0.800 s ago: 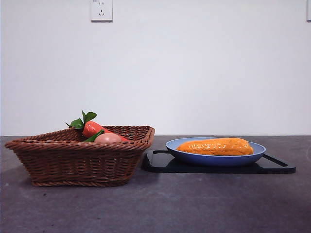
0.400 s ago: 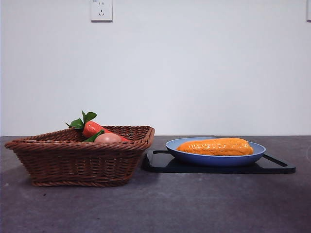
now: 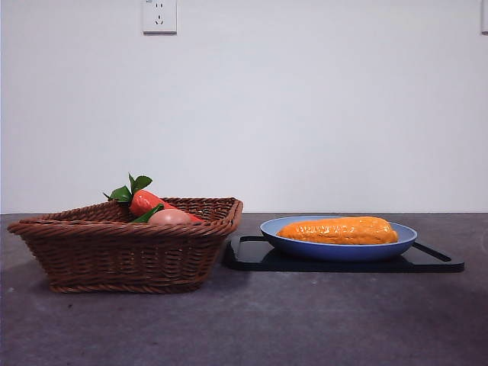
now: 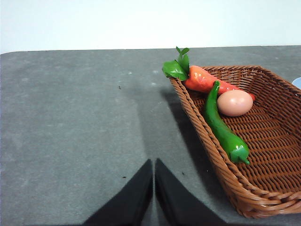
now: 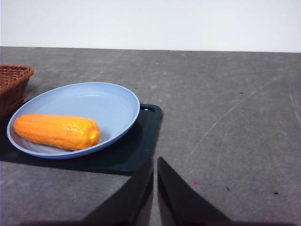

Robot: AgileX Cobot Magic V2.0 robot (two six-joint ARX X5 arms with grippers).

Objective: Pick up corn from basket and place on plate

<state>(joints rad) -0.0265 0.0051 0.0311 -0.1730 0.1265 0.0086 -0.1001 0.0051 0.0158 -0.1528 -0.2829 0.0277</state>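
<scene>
Front view: corn (image 3: 338, 230) lies lengthwise in the light blue plate (image 3: 338, 249), ends within the rim. Plate sits on a flat black tray (image 3: 427, 261), which rests on the grey worktop (image 3: 252, 320). The brown wicker basket (image 3: 126, 248) stands just beside the tray's near end; whether they touch cannot be told. Inside the basket: a red-orange carrot (image 3: 145, 202) with green leaves, and a tan egg (image 3: 169, 216) showing above the rim. A white wall socket (image 3: 159, 16) is high on the wall. No arm shows in this view.

Left wrist view: left tool (image 4: 154, 167) has its two black jaws together, tips meeting, holding nothing. It hangs over bare worktop beside the basket (image 4: 225, 160), apart from it. Basket contents seen here: carrot (image 4: 204, 80) in a corner, egg (image 4: 234, 102) next to it, green pepper (image 4: 221, 127) lying along one wall.

Right wrist view: right tool (image 5: 155, 165) also has jaws together, empty, over the worktop near the tray (image 5: 127, 155) edge. Corn (image 5: 56, 132) rests in the plate (image 5: 94, 101), against the side nearer the camera. A corner of the basket (image 5: 11, 84) shows beyond the plate.
</scene>
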